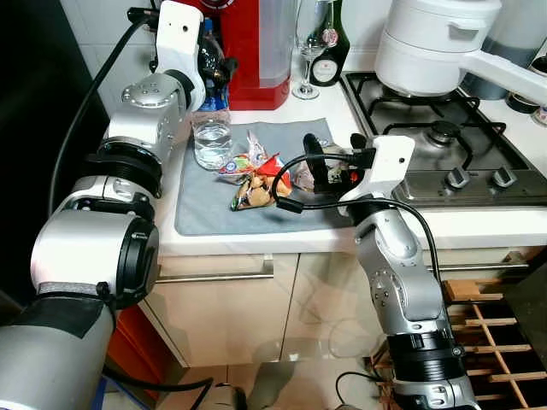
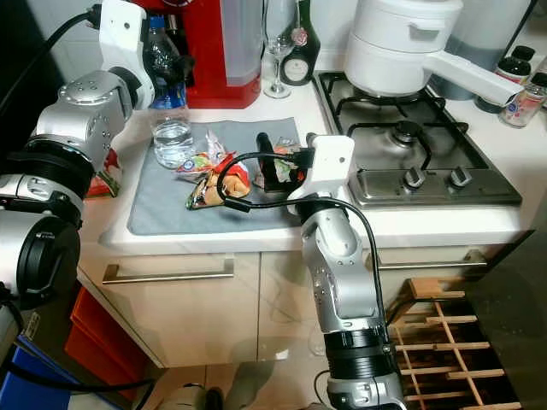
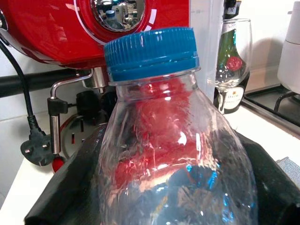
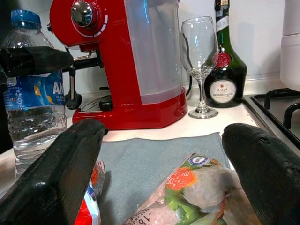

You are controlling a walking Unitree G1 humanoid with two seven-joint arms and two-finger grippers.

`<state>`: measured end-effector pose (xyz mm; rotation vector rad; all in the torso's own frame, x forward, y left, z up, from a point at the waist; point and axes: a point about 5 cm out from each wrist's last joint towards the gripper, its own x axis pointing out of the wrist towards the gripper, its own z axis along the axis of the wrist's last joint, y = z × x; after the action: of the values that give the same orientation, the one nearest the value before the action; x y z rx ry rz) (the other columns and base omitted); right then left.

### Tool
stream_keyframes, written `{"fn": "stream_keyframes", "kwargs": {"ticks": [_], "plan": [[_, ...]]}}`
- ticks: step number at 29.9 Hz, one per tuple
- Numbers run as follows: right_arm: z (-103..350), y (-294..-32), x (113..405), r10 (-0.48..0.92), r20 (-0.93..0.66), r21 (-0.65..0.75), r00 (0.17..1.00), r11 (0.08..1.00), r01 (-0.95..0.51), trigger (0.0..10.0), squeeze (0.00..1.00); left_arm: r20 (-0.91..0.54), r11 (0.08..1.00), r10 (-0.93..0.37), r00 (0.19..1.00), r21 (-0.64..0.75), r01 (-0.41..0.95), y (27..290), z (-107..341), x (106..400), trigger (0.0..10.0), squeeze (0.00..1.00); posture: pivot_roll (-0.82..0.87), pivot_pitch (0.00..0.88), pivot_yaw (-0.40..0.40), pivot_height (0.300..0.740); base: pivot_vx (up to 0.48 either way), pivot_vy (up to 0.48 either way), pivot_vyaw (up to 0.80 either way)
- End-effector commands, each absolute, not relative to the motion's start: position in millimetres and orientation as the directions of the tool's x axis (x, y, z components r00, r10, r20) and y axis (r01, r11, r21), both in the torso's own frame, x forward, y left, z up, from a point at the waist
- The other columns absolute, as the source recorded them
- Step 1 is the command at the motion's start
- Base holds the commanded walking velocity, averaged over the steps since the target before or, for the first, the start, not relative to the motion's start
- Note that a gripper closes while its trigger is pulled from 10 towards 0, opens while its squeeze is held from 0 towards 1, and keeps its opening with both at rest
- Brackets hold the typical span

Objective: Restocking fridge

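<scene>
left gripper [image 2: 171, 64] clamps the water bottle [image 2: 171, 115]; right gripper [image 4: 161, 168] hangs wide open, snack packets [image 4: 197, 187] just beneath its fingers.

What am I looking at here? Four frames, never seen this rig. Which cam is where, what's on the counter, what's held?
It is a humanoid robot with two silver arms, each ending in two black fingers. Two pictures come from a stereo camera on its head, looking down at a kitchen counter; the other two come from cameras on its wrists.

On the counter lies a grey cloth with snack packets. Behind it stand a red coffee machine, a wine glass and a dark bottle. A hob with a white pot is on the right.

The left gripper is shut on a water bottle with a blue cap. The right gripper is open, hovering over the packets.
</scene>
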<state>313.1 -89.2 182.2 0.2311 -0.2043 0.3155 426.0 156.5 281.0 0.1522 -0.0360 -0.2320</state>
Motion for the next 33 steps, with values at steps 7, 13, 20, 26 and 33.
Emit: {"fn": "stream_keyframes", "kwargs": {"ticks": [7,13,20,26,33], "plan": [[181.0,-88.8,315.3,0.283,0.217,0.180,0.934,0.929,-0.324,10.0,0.00,0.204,0.952,-0.286,0.936,0.169,0.254,148.4,302.3,421.7,0.0,0.00,-0.02,0.000,0.038,0.740,0.000,0.000,0.00],[180.8,-89.8,317.7,0.278,0.220,0.171,0.935,0.933,-0.318,10.0,0.00,0.379,0.945,-0.305,0.874,0.237,0.227,144.5,328.2,413.4,0.0,0.00,-0.01,0.000,0.040,0.740,0.000,0.000,0.00],[193.8,-95.2,322.0,0.194,0.292,0.150,0.936,0.958,-0.246,10.0,0.00,0.617,0.956,-0.238,0.750,0.286,0.068,147.1,368.4,394.3,10.0,0.00,0.00,0.000,0.023,0.740,0.000,0.000,0.00],[201.9,-100.3,322.4,0.164,0.341,0.098,0.926,0.973,-0.208,10.0,0.00,0.706,0.961,-0.214,0.676,0.275,0.017,148.8,376.8,382.4,10.0,0.00,0.00,0.000,0.015,0.740,0.000,0.000,0.00],[207.6,-103.2,325.2,0.140,0.379,0.051,0.915,0.984,-0.172,10.0,0.00,0.741,0.957,-0.210,0.638,0.290,-0.023,142.1,379.4,376.4,10.0,0.00,0.00,0.000,0.009,0.740,0.000,0.000,0.00]]}}
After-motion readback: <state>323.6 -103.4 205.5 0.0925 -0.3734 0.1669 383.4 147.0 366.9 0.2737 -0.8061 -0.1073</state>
